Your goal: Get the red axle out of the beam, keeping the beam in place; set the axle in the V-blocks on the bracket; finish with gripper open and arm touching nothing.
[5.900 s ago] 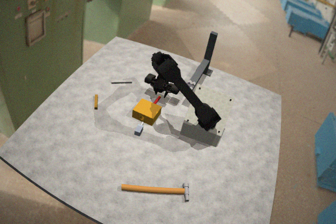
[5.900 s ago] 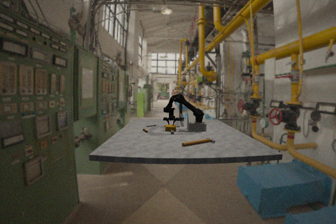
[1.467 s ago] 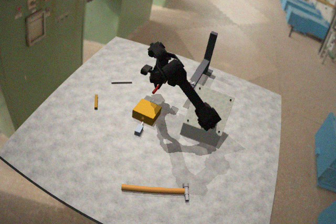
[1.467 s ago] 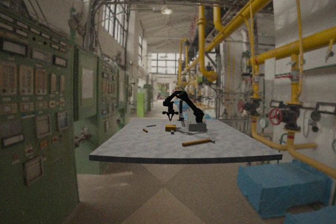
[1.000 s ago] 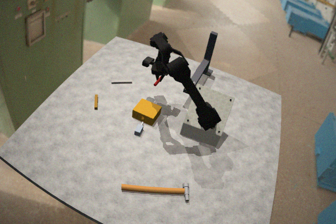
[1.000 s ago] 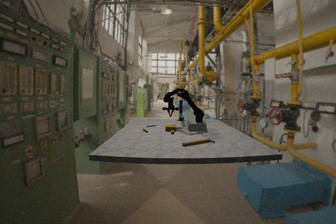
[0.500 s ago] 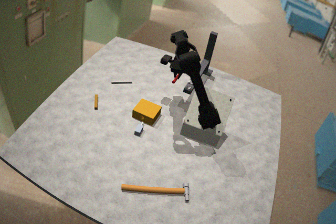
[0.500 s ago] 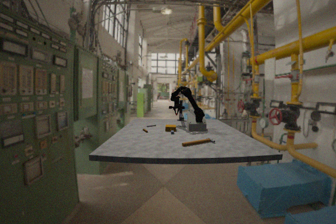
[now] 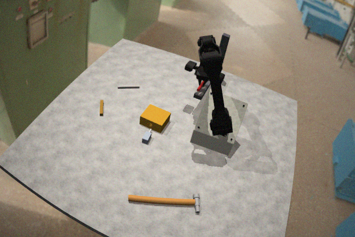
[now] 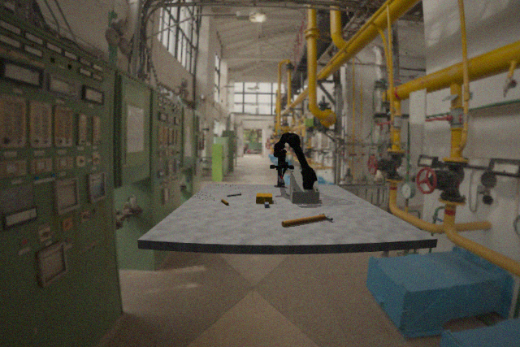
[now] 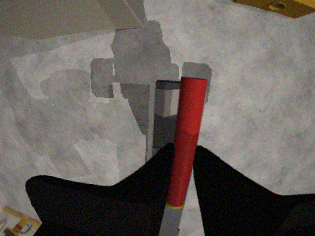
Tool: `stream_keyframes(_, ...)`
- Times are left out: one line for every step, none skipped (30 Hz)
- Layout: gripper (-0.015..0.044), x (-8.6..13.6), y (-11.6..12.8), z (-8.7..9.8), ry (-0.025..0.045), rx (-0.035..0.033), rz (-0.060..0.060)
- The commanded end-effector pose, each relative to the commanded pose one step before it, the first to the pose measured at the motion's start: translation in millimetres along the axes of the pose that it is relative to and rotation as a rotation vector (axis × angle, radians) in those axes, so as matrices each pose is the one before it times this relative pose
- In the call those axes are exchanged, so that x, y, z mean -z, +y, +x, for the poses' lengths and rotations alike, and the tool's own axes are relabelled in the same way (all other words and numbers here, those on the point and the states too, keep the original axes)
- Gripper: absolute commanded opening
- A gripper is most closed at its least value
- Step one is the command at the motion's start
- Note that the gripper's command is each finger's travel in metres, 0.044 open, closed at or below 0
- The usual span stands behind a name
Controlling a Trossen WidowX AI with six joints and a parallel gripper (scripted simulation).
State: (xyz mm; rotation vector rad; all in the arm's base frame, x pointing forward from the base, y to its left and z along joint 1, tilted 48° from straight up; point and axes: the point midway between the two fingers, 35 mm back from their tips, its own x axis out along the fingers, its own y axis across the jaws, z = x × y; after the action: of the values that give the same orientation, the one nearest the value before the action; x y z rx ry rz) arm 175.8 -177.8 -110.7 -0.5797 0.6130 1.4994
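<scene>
Green control cabinets [image 9: 67,42] [image 10: 25,192] stand left of the mottled grey surface [image 9: 71,156] [image 10: 235,234] [image 11: 256,113]; their labels are too blurred to read. From left to right in the top view, the components are as follows.

1. Small yellow-orange bar [image 9: 101,108] [image 10: 224,201]: lies flat near the left side.
2. Thin dark bar [image 9: 128,87] [image 10: 234,194]: lies flat, farther back.
3. Hammer [image 9: 163,200] [image 10: 306,220]: lies at the front, wooden handle to the left, metal head to the right.
4. Light blue block [image 9: 146,137] [image 10: 266,205]: sits just in front of the beam, with a pale stub pointing towards it.
5. Yellow beam [image 9: 155,116] [image 10: 264,197] [image 11: 283,7]: rests on the surface, with a round hole in one side face. The red axle is outside it.
6. Red axle [image 9: 200,85] [image 11: 191,115]: clamped between the fingers of the end effector [image 9: 204,81] [image 10: 281,175] [image 11: 183,149], above the bracket region. A yellow band separates its red section from a grey section in the wrist view.
7. Dark bracket [image 9: 197,95] [image 11: 150,118]: partly hidden beneath the arm. Contact with the axle cannot be determined.
8. Pale base [image 9: 241,108] [image 10: 305,197] [image 11: 59,22]: supports the black arm [image 9: 217,91] [image 10: 302,153].
</scene>
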Motion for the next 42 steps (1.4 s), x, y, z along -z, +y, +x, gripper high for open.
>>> stream_keyframes(0.0, 0.77, 3.54, 1.69, -0.00081, -0.00481, -0.0058)
stream_keyframes(0.0, 0.01, -0.01, 0.51, -0.00001, 0.00001, -0.0001)
stream_keyframes(0.0, 0.01, -0.01, 0.79, -0.00001, 0.00001, -0.0001)
stream_keyframes(0.0, 0.01, -0.01, 0.98, -0.00002, 0.00002, -0.0001)
stream_keyframes(0.0, 0.01, -0.01, 1.19, -0.00002, 0.00002, -0.0001)
stream_keyframes(0.0, 0.0, 0.0, 1.41, -0.00003, 0.00002, -0.0002)
stream_keyframes(0.0, 0.0, 0.0, 1.56, -0.00003, 0.00002, -0.0002)
stream_keyframes(0.0, -0.01, 0.01, 1.61, -0.00003, 0.00002, -0.0002)
stream_keyframes(0.0, -0.02, 0.02, 1.62, -0.00004, 0.00002, -0.0002)
stream_keyframes(0.0, -0.03, 0.02, 1.62, -0.00004, 0.00002, -0.0002)
stream_keyframes(0.0, -0.03, 0.03, 1.62, -0.00004, 0.00002, -0.0002)
stream_keyframes(0.0, -0.04, 0.04, 1.62, -0.00005, 0.00002, -0.0002)
stream_keyframes(0.0, -0.08, 0.05, 1.59, -0.00005, 0.00002, -0.0002)
stream_keyframes(0.0, -0.07, 0.04, 1.27, -0.00004, 0.00002, -0.0002)
stream_keyframes(0.0, -0.05, 0.03, 0.77, -0.00003, 0.00001, -0.0001)
stream_keyframes(0.0, 0.04, -0.03, 0.14, 0.0, 0.0, 0.0)
stream_keyframes(0.0, 0.0, 0.0, 0.0, 0.0, 0.0, 0.0)
stream_keyframes(0.0, 0.04, -0.04, -0.06, 0.0, 0.0, 0.0)
stream_keyframes(0.0, 0.04, -0.04, -0.06, 0.0, 0.0, 0.0)
stream_keyframes(0.0026, 0.82, 0.02, -2.58, 0.00319, -0.00242, -0.0044)
stream_keyframes(0.0053, 0.0, 0.0, 0.0, 0.0, 0.0, 0.0)
stream_keyframes(0.0079, 0.0, 0.0, 0.0, 0.0, 0.0, 0.0)
stream_keyframes(0.0105, 0.0, 0.0, 0.0, 0.0, 0.0, 0.0)
stream_keyframes(0.0131, 0.0, 0.0, 0.0, 0.0, 0.0, 0.0)
stream_keyframes(0.0157, 0.0, 0.0, 0.0, 0.0, 0.0, 0.0)
stream_keyframes(0.0184, 0.0, 0.0, 0.0, 0.0, 0.0, 0.0)
stream_keyframes(0.021, 0.0, 0.0, 0.0, 0.0, 0.0, 0.0)
stream_keyframes(0.0236, 0.0, 0.0, 0.0, 0.0, 0.0, 0.0)
stream_keyframes(0.0263, 0.0, 0.0, 0.0, 0.0, 0.0, 0.0)
stream_keyframes(0.0289, 0.0, 0.0, 0.0, 0.0, 0.0, 0.0)
stream_keyframes(0.0315, 0.0, 0.0, 0.0, 0.0, 0.0, 0.0)
stream_keyframes(0.0341, 0.0, 0.0, 0.0, 0.0, 0.0, 0.0)
stream_keyframes(0.0368, 0.0, 0.0, 0.0, 0.0, 0.0, 0.0)
stream_keyframes(0.0394, 0.0, 0.0, 0.0, 0.0, 0.0, 0.0)
stream_keyframes(0.042, 0.06, 0.07, -2.0, -0.00148, 0.00117, 0.0023)
stream_keyframes(0.044, 0.06, 0.05, -3.83, -0.00088, 0.0007, 0.0015)
stream_keyframes(0.044, 0.04, 0.02, -3.01, -0.00031, 0.00026, 0.0006)
stream_keyframes(0.044, 0.02, 0.02, -2.26, -0.00012, 0.0001, 0.0003)
stream_keyframes(0.044, 0.01, 0.01, -1.31, 0.00003, -0.00002, 0.0)
stream_keyframes(0.044, 0.01, 0.01, -1.56, 0.00003, -0.00002, 0.0)
stream_keyframes(0.044, 0.01, 0.01, -1.72, 0.00004, -0.00003, 0.0)
stream_keyframes(0.044, 0.01, 0.01, -1.83, 0.00004, -0.00003, 0.0)
